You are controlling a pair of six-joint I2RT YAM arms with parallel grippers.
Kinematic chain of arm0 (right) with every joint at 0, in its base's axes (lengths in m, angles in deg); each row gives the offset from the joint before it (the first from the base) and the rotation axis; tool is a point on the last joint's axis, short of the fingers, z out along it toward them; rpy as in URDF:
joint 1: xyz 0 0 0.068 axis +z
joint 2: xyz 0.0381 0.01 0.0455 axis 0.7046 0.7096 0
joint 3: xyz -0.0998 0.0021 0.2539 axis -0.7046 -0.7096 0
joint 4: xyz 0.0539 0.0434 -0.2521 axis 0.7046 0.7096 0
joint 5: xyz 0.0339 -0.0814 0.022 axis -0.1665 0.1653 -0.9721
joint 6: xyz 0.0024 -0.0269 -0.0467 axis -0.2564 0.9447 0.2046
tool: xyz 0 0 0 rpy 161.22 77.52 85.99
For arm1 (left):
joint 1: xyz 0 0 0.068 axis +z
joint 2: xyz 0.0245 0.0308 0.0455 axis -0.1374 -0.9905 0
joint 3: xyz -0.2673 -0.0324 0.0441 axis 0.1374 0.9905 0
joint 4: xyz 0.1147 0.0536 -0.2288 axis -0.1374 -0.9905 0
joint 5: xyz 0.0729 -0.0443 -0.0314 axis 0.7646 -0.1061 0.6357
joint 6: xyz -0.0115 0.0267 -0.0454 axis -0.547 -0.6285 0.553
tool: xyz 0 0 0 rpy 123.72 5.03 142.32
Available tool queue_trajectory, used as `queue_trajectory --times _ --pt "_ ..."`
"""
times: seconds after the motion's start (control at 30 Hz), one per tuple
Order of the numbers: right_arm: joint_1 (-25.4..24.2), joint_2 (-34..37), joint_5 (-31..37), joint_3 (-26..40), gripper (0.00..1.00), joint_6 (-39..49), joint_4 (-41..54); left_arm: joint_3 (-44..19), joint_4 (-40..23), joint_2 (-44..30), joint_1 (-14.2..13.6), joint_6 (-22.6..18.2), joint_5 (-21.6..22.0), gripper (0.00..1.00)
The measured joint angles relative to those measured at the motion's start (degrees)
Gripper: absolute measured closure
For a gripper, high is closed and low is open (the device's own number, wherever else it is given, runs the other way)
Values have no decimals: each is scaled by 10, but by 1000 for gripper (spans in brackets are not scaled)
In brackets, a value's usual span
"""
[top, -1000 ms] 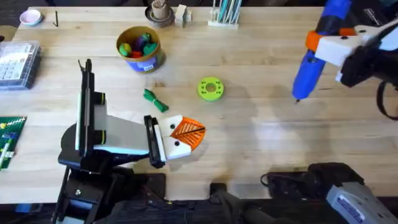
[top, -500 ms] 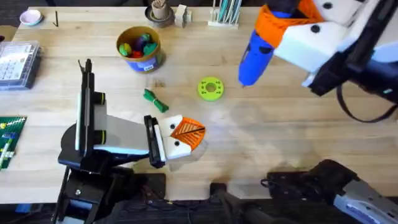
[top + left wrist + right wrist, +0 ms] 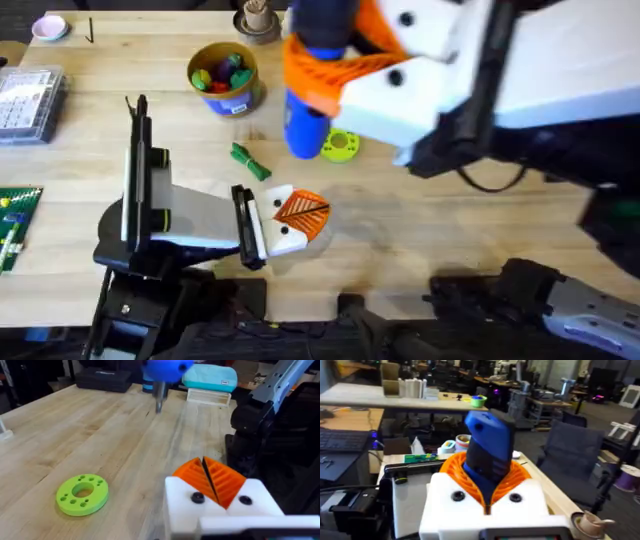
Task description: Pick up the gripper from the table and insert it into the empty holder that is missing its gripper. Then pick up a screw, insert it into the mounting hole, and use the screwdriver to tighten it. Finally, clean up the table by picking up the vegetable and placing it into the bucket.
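The right end effector [image 3: 330, 75] clamps the screwdriver [image 3: 310, 90] mid-barrel: stiff, smooth plastic, probably top-heavy, best held there. The left end effector [image 3: 210, 477] rests closed, empty.

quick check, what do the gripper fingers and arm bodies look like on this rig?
Both grippers, left and right, have white blocky finger bases with black screw heads and orange ribbed wedge pads. The arm links are white and black; the left carries a yellow-green stripe, and a black cable loops below the right wrist.
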Motion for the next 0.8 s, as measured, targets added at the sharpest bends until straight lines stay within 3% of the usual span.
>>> queue_trajectory --times 0.2,0.57,0.8 --pt "33 48 -2 -2 984 -1 -33 0 0 0 0 0 0 985" --pt "84 56 -3 -2 984 -2 -42 0 0 0 0 0 0 985" --pt "88 67 -4 -2 984 -2 -38 0 0 0 0 0 0 985"
